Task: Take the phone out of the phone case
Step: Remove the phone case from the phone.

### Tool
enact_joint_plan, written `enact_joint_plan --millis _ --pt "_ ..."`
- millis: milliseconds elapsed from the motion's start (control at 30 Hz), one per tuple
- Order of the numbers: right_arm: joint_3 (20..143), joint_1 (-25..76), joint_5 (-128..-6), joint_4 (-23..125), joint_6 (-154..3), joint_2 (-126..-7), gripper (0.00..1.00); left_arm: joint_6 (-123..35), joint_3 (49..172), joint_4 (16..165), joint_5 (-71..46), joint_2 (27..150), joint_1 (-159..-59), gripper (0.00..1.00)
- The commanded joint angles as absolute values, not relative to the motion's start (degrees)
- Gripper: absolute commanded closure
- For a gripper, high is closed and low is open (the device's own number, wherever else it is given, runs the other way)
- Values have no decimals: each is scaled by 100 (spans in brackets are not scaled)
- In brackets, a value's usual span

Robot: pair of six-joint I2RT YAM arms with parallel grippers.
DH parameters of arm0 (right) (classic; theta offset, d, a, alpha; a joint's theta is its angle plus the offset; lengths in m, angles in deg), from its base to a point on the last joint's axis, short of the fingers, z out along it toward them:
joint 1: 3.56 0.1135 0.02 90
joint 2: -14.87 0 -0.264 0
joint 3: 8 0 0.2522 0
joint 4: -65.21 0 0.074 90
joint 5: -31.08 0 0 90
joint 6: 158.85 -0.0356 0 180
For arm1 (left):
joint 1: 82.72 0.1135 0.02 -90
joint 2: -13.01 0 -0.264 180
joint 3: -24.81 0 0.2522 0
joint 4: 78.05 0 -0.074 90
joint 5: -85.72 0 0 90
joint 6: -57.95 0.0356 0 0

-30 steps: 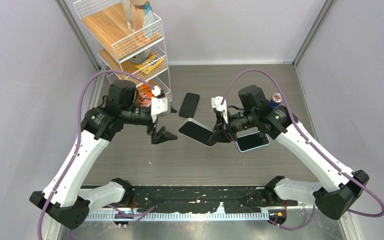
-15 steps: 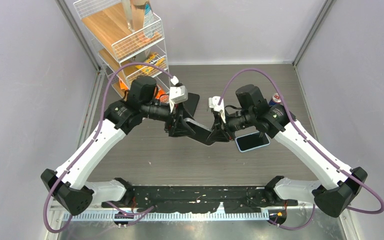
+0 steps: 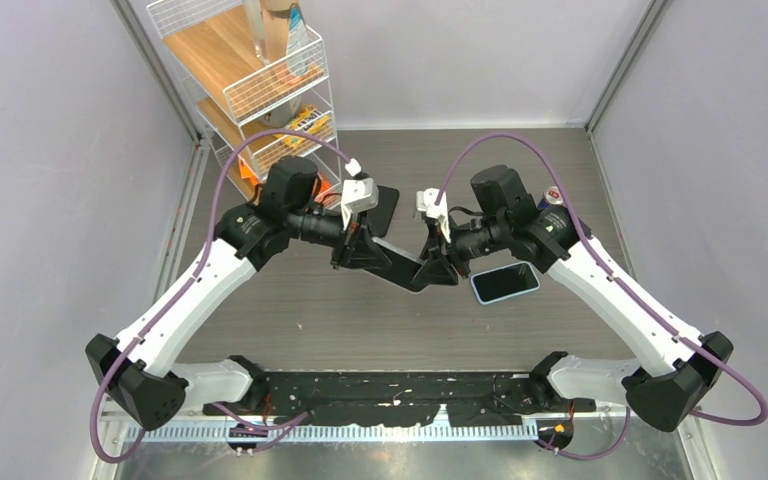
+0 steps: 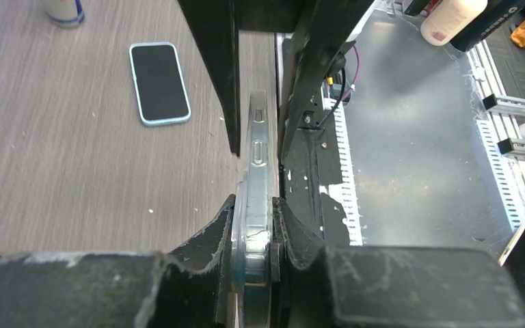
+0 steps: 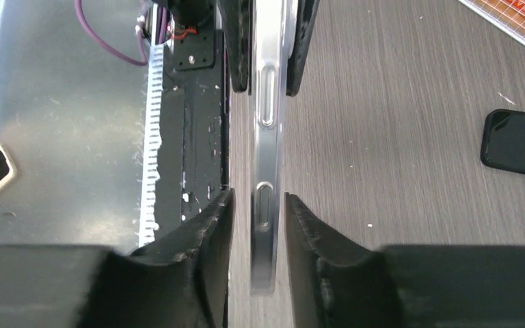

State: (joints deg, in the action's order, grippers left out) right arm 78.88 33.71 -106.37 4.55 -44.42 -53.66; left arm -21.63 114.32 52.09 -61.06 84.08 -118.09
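A silver-edged phone (image 3: 400, 268) in a clear phone case (image 4: 240, 205) hangs edge-up above the table between both arms. My left gripper (image 3: 360, 252) is shut on one end of it; in the left wrist view the phone's edge (image 4: 258, 154) is pinched between the left gripper (image 4: 254, 206) pads. My right gripper (image 3: 438, 268) stands at the other end. In the right wrist view the right gripper (image 5: 258, 198) is open, with a narrow gap on each side of the phone's edge (image 5: 266, 137).
A light-blue cased phone (image 3: 505, 283) lies screen-up on the table under the right arm. A black phone (image 3: 387, 203) lies behind the grippers. A drink can (image 3: 552, 198) stands at the right. A wire shelf rack (image 3: 260, 80) fills the back left corner.
My left arm swung in from the left and its open jaws closed on the phone's free end. My right jaws, shut on the phone before, have parted slightly.
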Motion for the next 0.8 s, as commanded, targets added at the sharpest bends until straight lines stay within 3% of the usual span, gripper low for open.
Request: enact_joint_plan --millis 0,100,167,533,633,767 --pt "8314 3195 -10843 936 -4671 -5258 52 -2704 11040 6160 -6361 7925 -11499 100" --pt "8347 2949 -10947 1169 -5030 -5247 38 -3397 10826 6949 -6685 7687 -11154 100" --pt "8394 2804 -11023 1307 -5224 -5254 34 -3797 10799 7306 -6832 7577 -10928 100" --pt "8475 2456 -11921 2898 -6722 -5537 30 -5944 10139 9698 -6781 7149 -10512 100" --pt "8502 2452 -12205 3260 -7063 -5702 36 -6212 9963 10049 -6714 7119 -10513 100" --pt "8252 2463 -12568 4036 -7880 -5800 57 -6540 9748 10459 -6559 7116 -10513 100"
